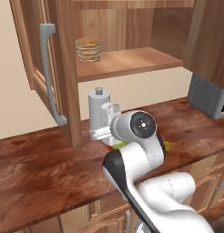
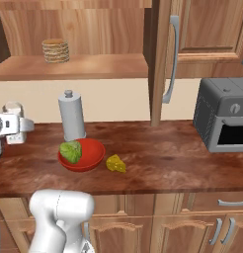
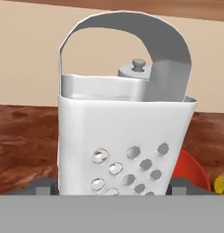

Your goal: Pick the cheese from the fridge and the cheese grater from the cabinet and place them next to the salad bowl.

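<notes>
while the white-grey tapered box grater with dotted holes (image 3: 125,141) fills the hand view, standing upright with its arched top handle uppermost, it sits right in front of the hand (image 3: 114,190), whose dark fingertips flank its lower sides, so i judge the hand is pinching the grater, though the contact itself is partly cut off at the bottom edge. in the right base view the hand and grater (image 2: 14,122) hang above the brown wooden table (image 2: 163,158), off to the left of the wide shallow red bowl holding a green lettuce head (image 2: 83,154). the small yellow-orange cheese wedge with holes (image 2: 115,163) already lies on the table just beside the bowl's right rim. a tall grey cylinder with a knob (image 2: 72,116) stands just behind the bowl. the relation that counts: from the hand, the bowl lies ahead and to the right, its red rim peeking past the grater's lower right corner in the hand view. the grater's long axis is vertical, so it could be lowered straight onto bare table on the bowl's near-left side, keeping apart from the cylinder. the open brown wall cabinet (image 1: 127,59) holds a stack of tan discs (image 1: 88,49) on its shelf.
</notes>
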